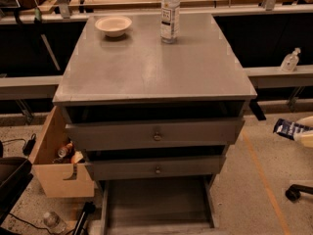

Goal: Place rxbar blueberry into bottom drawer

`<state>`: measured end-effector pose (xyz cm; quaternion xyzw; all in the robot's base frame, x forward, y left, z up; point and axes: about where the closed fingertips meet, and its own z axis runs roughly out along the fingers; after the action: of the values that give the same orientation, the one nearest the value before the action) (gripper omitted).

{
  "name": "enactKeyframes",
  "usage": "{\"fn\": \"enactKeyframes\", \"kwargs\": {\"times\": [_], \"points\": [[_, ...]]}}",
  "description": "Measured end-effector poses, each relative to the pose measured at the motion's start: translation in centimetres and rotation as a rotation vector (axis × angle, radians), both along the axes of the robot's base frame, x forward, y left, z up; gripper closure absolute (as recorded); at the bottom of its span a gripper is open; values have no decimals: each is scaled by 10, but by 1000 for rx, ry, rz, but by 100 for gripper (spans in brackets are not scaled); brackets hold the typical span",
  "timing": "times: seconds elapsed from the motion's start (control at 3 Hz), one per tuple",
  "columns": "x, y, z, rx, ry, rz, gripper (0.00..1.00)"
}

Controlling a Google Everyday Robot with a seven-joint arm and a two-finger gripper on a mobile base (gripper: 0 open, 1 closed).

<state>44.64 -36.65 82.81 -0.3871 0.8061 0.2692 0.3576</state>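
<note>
The rxbar blueberry (pixel 287 128), a small dark navy bar with pale lettering, hangs in the air at the right edge of the camera view, level with the upper drawers. My gripper (pixel 299 130) reaches in from the right edge with pale fingers (pixel 306 139) shut on the bar's right end. The bottom drawer (pixel 157 205) is pulled out at the foot of the grey cabinet, a wide shallow grey tray with a bare floor. The bar is to the right of the cabinet and well above that drawer.
Two upper drawers with round knobs (pixel 157 136) stand slightly open. On the cabinet top (pixel 151 67) are a white bowl (pixel 113 25) and a water bottle (pixel 169 13). A tan wooden box (pixel 58 165) stands left of the cabinet. A chair caster (pixel 295 192) is on the floor at right.
</note>
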Motion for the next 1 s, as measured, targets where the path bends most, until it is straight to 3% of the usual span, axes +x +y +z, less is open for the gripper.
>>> {"fn": "enactKeyframes", "kwargs": {"times": [0.33,0.67,1.0], "points": [[-2,13,-31,-15,21,4,100],[-6,47,-119,-30,88,35,100],[-23,85,-210,-50,107,93,100]]}}
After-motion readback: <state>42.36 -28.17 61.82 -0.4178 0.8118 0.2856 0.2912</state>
